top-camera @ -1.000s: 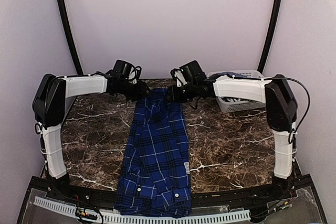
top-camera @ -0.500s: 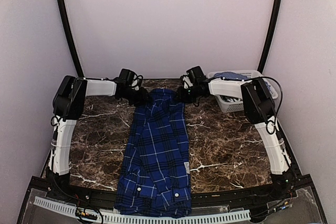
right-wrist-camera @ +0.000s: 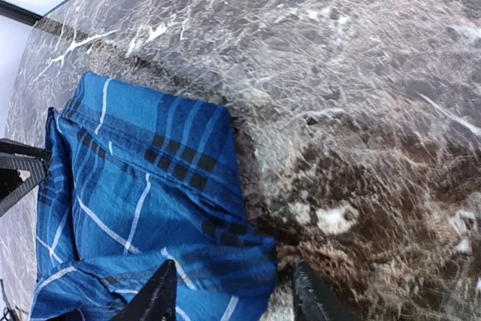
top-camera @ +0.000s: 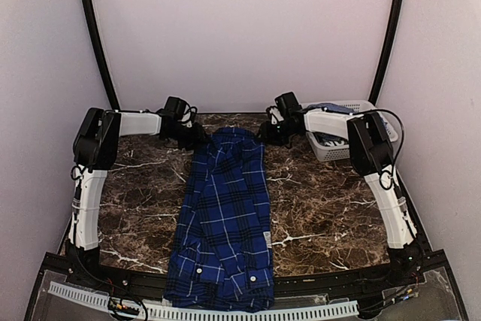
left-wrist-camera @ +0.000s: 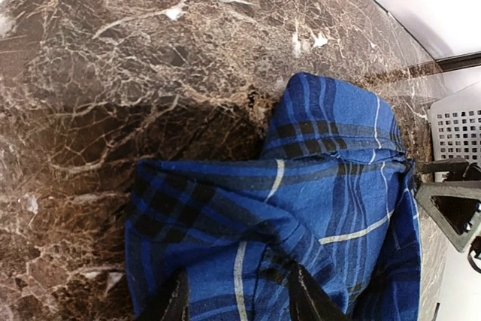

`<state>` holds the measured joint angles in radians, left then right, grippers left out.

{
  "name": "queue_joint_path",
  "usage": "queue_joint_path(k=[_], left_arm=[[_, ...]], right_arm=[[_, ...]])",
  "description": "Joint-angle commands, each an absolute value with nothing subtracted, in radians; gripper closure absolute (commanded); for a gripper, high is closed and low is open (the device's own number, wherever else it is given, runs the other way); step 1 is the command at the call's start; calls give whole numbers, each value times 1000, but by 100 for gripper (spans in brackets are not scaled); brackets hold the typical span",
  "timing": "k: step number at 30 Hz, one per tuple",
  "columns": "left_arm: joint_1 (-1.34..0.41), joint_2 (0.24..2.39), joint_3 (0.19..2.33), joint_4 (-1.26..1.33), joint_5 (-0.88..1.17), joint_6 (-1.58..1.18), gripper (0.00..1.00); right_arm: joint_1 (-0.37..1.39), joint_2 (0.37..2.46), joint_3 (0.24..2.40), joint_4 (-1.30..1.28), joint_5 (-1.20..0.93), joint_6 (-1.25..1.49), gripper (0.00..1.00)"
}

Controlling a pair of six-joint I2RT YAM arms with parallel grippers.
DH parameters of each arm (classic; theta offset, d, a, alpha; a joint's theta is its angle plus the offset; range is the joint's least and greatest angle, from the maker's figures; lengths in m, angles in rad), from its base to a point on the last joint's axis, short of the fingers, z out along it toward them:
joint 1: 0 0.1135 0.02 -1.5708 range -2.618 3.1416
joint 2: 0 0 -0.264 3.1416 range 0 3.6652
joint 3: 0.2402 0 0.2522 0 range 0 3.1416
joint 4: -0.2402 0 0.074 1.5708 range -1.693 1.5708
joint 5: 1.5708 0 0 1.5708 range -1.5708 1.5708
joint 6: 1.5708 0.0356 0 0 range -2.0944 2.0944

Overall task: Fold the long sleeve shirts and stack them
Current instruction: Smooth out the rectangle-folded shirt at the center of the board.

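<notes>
A dark blue plaid long sleeve shirt [top-camera: 225,208] lies as one long strip down the middle of the marble table [top-camera: 323,208], from the near edge to the back. My left gripper [top-camera: 197,137] is at the far left corner of the strip. Bunched plaid cloth [left-wrist-camera: 323,186] fills the space between its fingers, and it is part open around that cloth. My right gripper [top-camera: 264,134] is at the far right corner. Its jaws stand apart over the shirt's edge [right-wrist-camera: 135,186], with bare marble between the cloth and the right finger [right-wrist-camera: 312,298].
A pale lattice basket [top-camera: 353,107] stands at the back right, just behind my right arm, with some blue cloth [top-camera: 325,107] in it. Its corner [left-wrist-camera: 458,122] shows in the left wrist view. Bare marble lies on both sides of the shirt.
Both arms have reached further back and lowered, laying the shirt's far end flat on the table. The right gripper's jaws have widened off the cloth.
</notes>
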<state>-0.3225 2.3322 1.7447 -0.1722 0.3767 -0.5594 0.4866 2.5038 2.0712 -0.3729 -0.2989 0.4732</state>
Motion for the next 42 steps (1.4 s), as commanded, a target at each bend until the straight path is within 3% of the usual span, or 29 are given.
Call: queue_joint_path(k=[1, 5, 12, 26, 31, 36, 42], left_arm=[[-315, 2341, 1777, -258, 338, -530, 56], [-314, 2342, 1782, -259, 346, -530, 56], [-315, 2342, 1786, -258, 360, -529, 56], [-322, 2303, 1836, -261, 394, -467, 55], [-356, 2236, 1871, -279, 353, -426, 52], [-421, 2147, 1837, -339, 281, -410, 51], [-580, 2018, 1671, -315, 320, -410, 58]], right_arm=[[499, 2363, 2032, -374, -280, 436, 47], [505, 2325, 1984, -381, -279, 445, 46], [507, 2331, 1879, -332, -313, 495, 54], [501, 2487, 2006, -350, -329, 518, 57], [484, 2506, 2012, -309, -350, 532, 63], [483, 2511, 2005, -255, -402, 539, 76], [481, 2516, 2038, -259, -391, 509, 83]])
